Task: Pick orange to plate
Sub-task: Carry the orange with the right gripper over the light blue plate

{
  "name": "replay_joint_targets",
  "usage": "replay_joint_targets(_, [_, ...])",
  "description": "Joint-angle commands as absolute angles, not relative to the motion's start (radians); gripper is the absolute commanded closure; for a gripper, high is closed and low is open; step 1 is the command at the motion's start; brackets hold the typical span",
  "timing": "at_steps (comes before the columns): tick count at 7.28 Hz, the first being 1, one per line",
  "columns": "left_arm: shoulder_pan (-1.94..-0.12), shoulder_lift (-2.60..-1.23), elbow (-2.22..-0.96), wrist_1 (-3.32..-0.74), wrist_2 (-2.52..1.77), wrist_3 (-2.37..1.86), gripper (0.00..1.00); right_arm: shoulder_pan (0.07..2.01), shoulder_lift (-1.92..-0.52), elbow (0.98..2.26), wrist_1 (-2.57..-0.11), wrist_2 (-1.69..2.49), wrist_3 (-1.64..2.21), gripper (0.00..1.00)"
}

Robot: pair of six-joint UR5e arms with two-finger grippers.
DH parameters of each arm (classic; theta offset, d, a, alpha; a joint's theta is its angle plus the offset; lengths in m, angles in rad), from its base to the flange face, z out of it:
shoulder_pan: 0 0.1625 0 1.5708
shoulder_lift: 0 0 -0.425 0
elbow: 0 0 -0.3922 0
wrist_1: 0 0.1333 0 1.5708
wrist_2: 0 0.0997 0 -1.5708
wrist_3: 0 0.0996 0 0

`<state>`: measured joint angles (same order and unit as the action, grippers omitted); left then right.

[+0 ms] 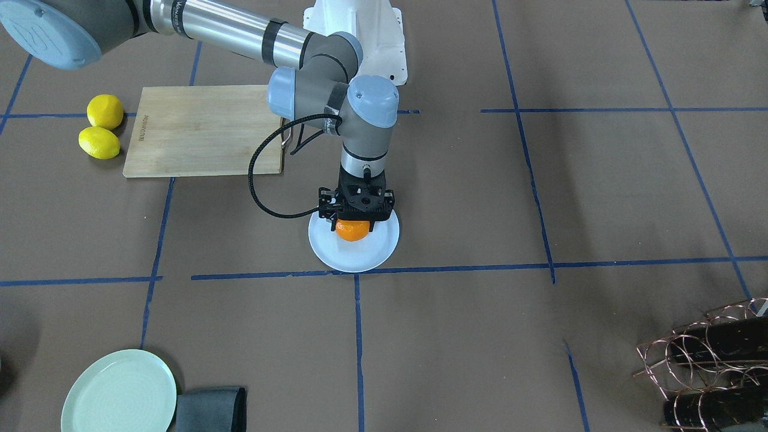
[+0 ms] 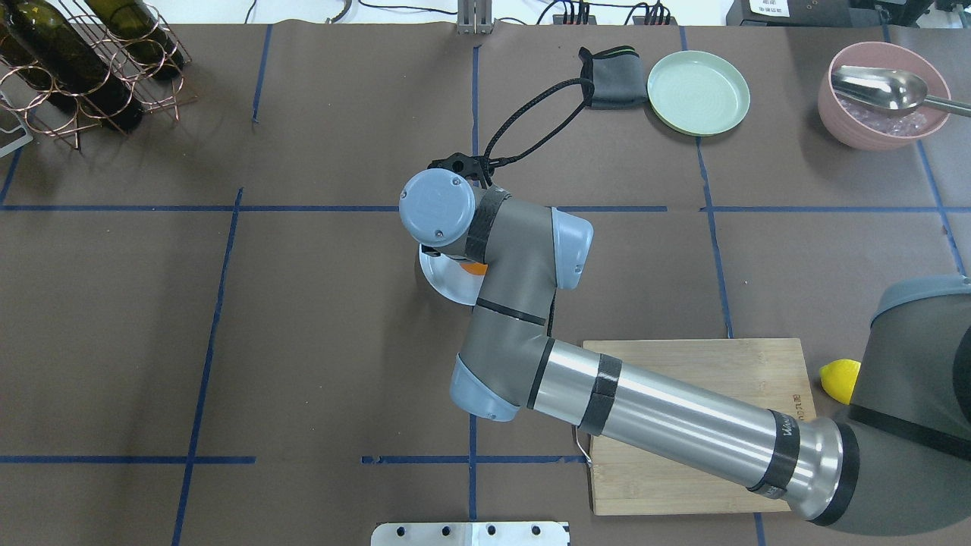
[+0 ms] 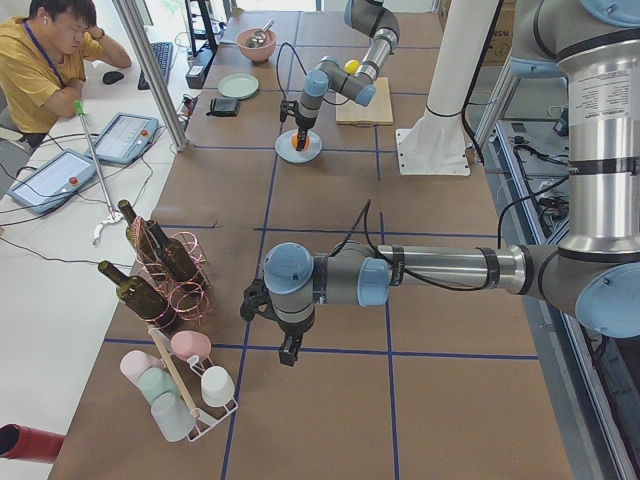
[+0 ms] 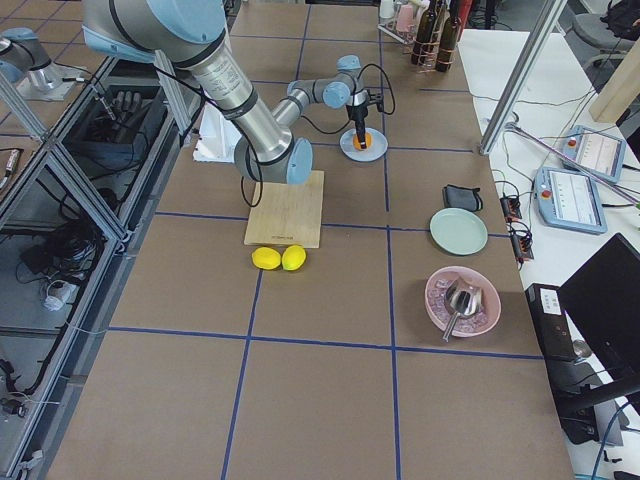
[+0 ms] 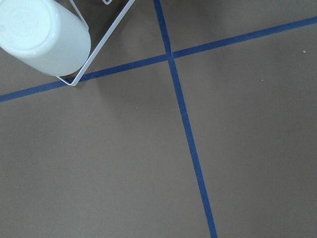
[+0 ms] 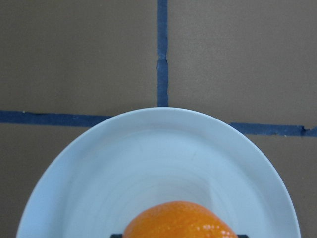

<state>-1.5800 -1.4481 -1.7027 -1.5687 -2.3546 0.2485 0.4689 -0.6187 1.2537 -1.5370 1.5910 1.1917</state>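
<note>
On the brown table [image 1: 600, 198], the right arm [image 2: 667, 425] reaches past the wooden cutting board [image 1: 204, 132] and holds the right gripper [image 1: 353, 225] pointing straight down over the pale bluish-white plate [image 1: 360, 255]. Its jaws are closed against both sides of the orange [image 1: 353, 232], which lies within the plate's rim, toward the robot's side; contact with the plate's surface cannot be judged. The left gripper [image 3: 288, 352] hangs low over the table well apart, its jaws wide open.

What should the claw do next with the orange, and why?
Probably open the right claw and let go. The orange hangs between its fingers, low over the middle of the plate, so it looks ready to be set down there.
</note>
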Motion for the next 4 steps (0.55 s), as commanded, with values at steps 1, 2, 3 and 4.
replay_joint_targets(1, [-1.580,-1.448,-1.701,-1.569,-2.355,0.249,0.00,0.465,-0.618,1.252,-1.537,1.589,1.192,0.22])
replay_joint_targets(2, [-1.580,-1.448,-1.703,-1.569,-2.355,0.249,0.00,0.466,-0.614,1.253,-1.537,1.589,1.192,0.00])
replay_joint_targets(3, [-1.580,-1.448,-1.703,-1.569,-2.355,0.249,0.00,0.469,-0.614,1.261,-1.537,1.591,1.190,0.00])
replay_joint_targets(4, [-1.580,-1.448,-1.701,-1.568,-2.355,0.249,0.00,0.488,-0.612,1.276,-1.537,1.597,1.184,0.00])
